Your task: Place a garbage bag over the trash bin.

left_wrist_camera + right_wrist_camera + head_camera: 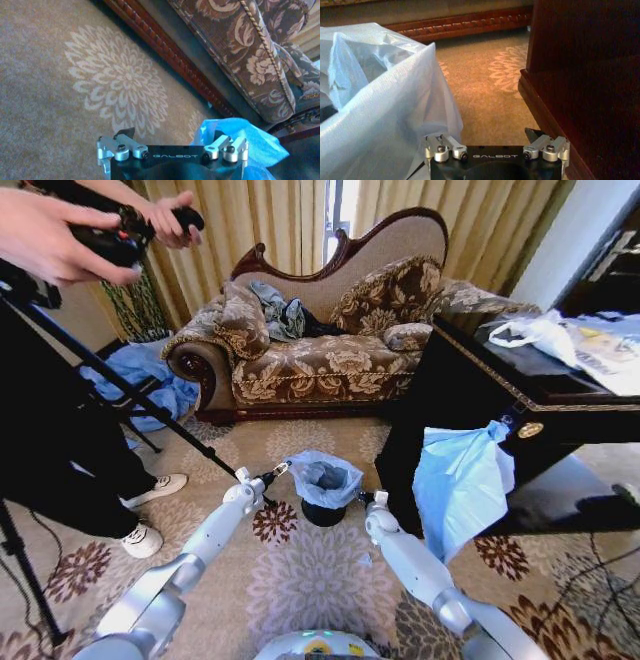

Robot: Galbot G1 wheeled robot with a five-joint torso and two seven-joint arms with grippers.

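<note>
bin (322, 513): small black smooth cylinder on the patterned carpet (300, 580), in front of the sofa (320, 360), just beside the dark wooden bench (470, 390).
bag (324, 477): thin crinkly translucent light-blue plastic. We see it draped over the bin's rim, mouth open, skirt hanging down the sides; the bin's black base shows below it.
left hand (283, 468): at the bag's rim on our left side. In the left wrist view the fingers stand wide apart, one finger (226, 144) against or inside a fold of blue plastic. We see no pinch on the bag.
right hand (361, 498): low at the bin's right side, between bin and bench. In the right wrist view the fingers are spread wide; the bag wall lies just beside one finger (442, 144). We can't tell if they touch.
sofa: carved dark wood frame, brown floral upholstery, cord piping.
carpet: tan short pile with pale flower medallions.
blue sheet (462, 480): a larger piece of light-blue plastic hanging from the bench's corner.
white bag (535, 332): crumpled, on the bench top.
</note>
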